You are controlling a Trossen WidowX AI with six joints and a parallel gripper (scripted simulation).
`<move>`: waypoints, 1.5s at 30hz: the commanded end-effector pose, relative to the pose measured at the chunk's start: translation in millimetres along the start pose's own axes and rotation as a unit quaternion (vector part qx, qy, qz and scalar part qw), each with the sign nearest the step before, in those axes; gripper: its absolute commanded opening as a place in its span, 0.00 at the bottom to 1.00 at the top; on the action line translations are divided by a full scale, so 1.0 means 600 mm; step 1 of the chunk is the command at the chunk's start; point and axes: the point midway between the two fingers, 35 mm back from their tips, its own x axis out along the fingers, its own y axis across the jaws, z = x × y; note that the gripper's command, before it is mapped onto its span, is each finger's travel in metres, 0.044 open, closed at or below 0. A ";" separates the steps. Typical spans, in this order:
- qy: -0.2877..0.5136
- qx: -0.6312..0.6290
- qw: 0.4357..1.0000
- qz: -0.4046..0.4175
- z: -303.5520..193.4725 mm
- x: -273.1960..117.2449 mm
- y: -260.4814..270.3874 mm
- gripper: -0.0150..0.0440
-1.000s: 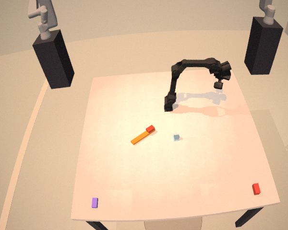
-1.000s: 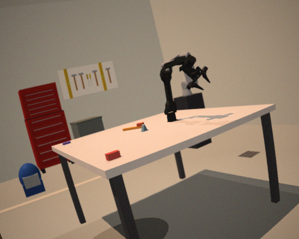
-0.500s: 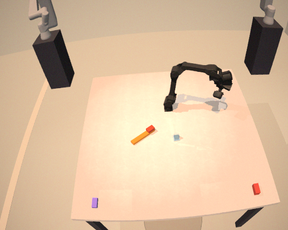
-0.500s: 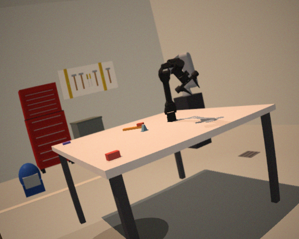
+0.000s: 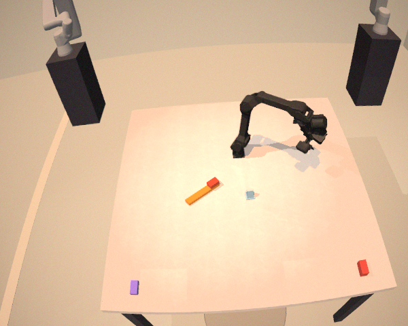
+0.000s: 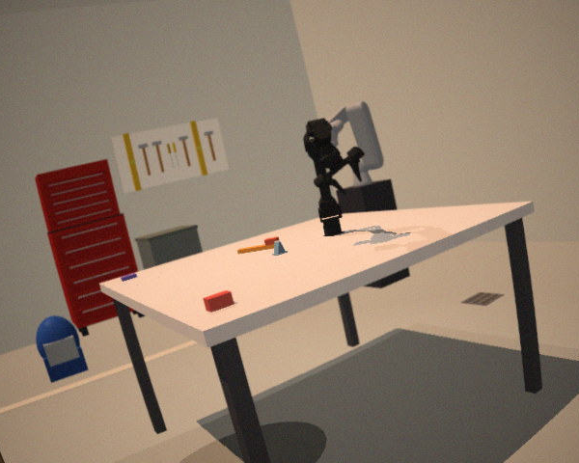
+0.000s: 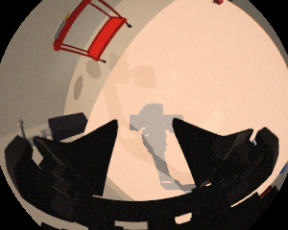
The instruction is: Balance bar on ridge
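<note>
the parted claw (image 5: 313,143) (image 6: 352,184) (image 7: 146,122) should approach the bar (image 5: 198,195) (image 6: 255,248) slowly from the desk's (image 5: 197,245) (image 6: 299,279) (image 7: 221,62) back edge, gripping nearer its red-block end.

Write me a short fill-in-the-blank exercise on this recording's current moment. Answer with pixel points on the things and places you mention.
The orange bar (image 5: 198,195) (image 6: 252,249) lies flat on the ____.
On one end of the bar sits a ____ block.
The gripper (image 6: 352,188) (image 7: 146,122) has ____ between its fingers.
Near the front corners of the table (image 5: 232,245) (image 6: 179,288) in the top view lie a red block (image 5: 362,267) (image 6: 218,301) and a ____ one.

Missing words: table; red; nothing; purple
</note>
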 end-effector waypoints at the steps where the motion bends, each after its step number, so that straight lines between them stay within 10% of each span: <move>1: -0.003 0.022 1.000 -0.018 0.010 -0.002 -0.038 0.79; 45: -0.088 0.266 0.947 -0.154 0.041 -0.132 -0.419 0.79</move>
